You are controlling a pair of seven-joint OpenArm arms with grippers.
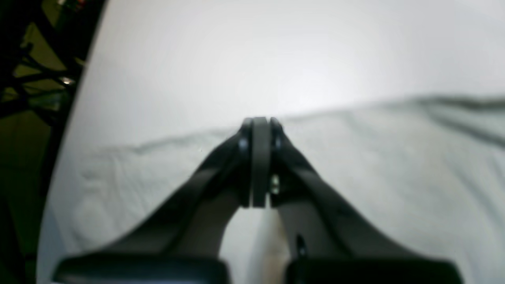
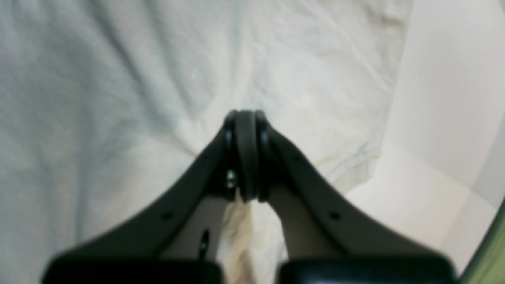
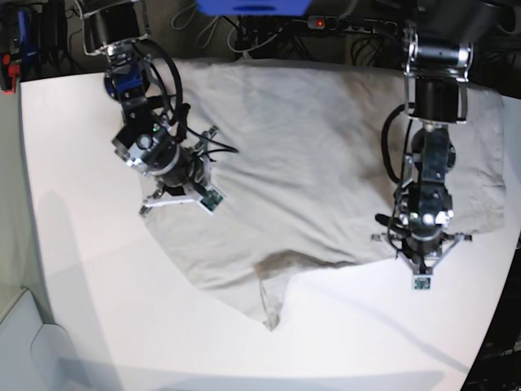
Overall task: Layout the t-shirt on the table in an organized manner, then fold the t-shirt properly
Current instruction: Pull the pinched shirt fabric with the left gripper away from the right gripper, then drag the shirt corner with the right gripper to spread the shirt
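The light grey-beige t-shirt lies spread and wrinkled over the far half of the white table, with a folded flap pointing toward the near edge. My left gripper points down at the shirt's near right edge. In the left wrist view the left gripper is shut at the hem of the t-shirt, a ridge of cloth under the fingers. My right gripper stands at the shirt's left side. In the right wrist view the right gripper is shut, and creases in the t-shirt converge on its tips.
Cables and dark equipment line the table's far edge, with a blue object at the top. A dark frame stands beyond the table edge in the left wrist view. Bare table borders the shirt on the right in the right wrist view.
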